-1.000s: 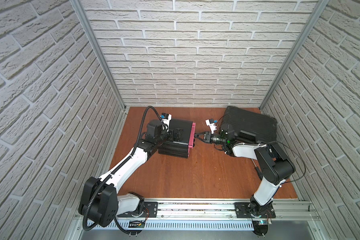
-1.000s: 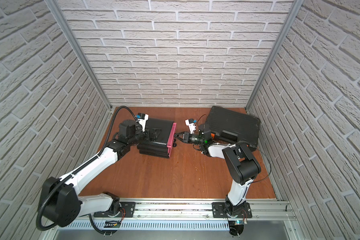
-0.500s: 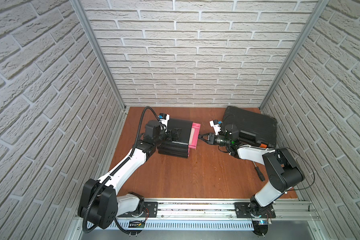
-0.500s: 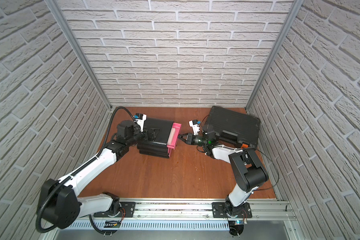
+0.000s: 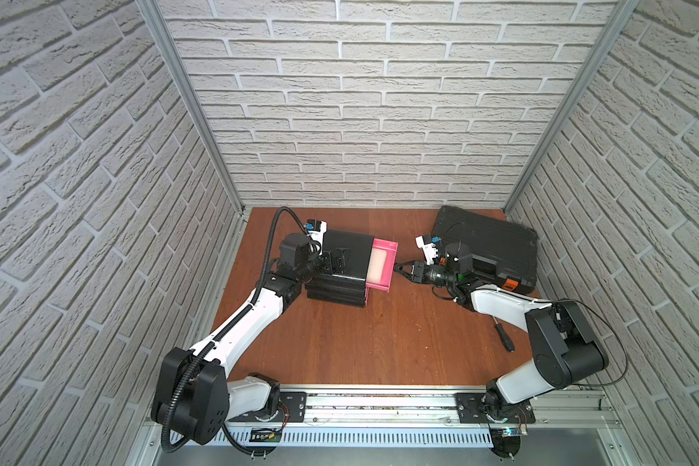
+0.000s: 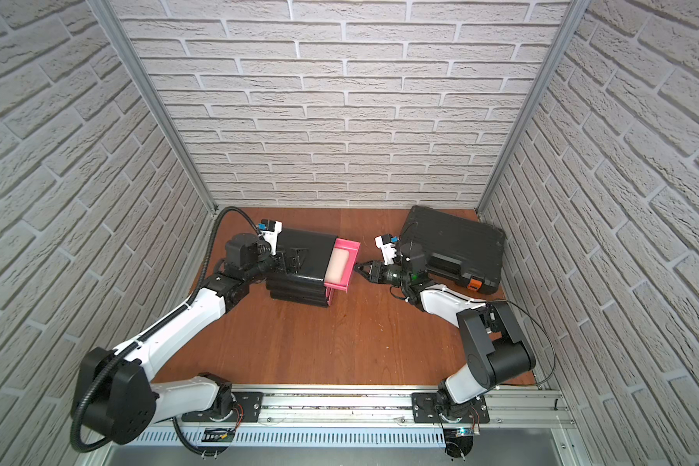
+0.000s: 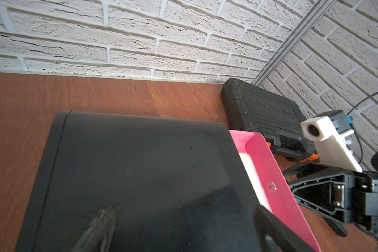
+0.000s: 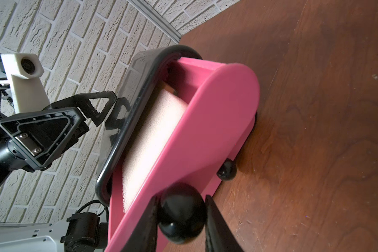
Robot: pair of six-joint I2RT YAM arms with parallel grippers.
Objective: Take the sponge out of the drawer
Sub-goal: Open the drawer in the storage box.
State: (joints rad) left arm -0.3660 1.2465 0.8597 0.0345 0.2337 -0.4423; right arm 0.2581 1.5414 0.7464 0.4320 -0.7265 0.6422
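Observation:
A black cabinet [image 5: 340, 262] [image 6: 299, 262] stands at the back left of the table. Its pink top drawer [image 5: 385, 245] [image 6: 350, 245] [image 7: 271, 165] is partly pulled out, and a pale sponge [image 5: 377, 262] [image 6: 337, 264] [image 7: 252, 172] [image 8: 153, 135] lies inside, half under the cabinet top. My right gripper [image 5: 398, 266] [image 6: 360, 266] [image 8: 181, 218] is shut on the drawer's black knob [image 8: 181, 213]. My left gripper [image 5: 333, 260] [image 6: 293, 258] [image 7: 183, 216] is open, its fingers spread flat over the cabinet top [image 7: 140, 163].
A black tool case [image 5: 485, 246] [image 6: 452, 242] with orange latches lies at the back right, just behind my right wrist. A dark screwdriver [image 5: 503, 339] lies on the table under the right arm. A lower pink drawer with its own knob [image 8: 226, 169] is closed. Brick walls enclose three sides.
My right gripper has drawn back to the right with the knob, sliding the top drawer out, so the sponge now shows. The left gripper has stayed on the cabinet.

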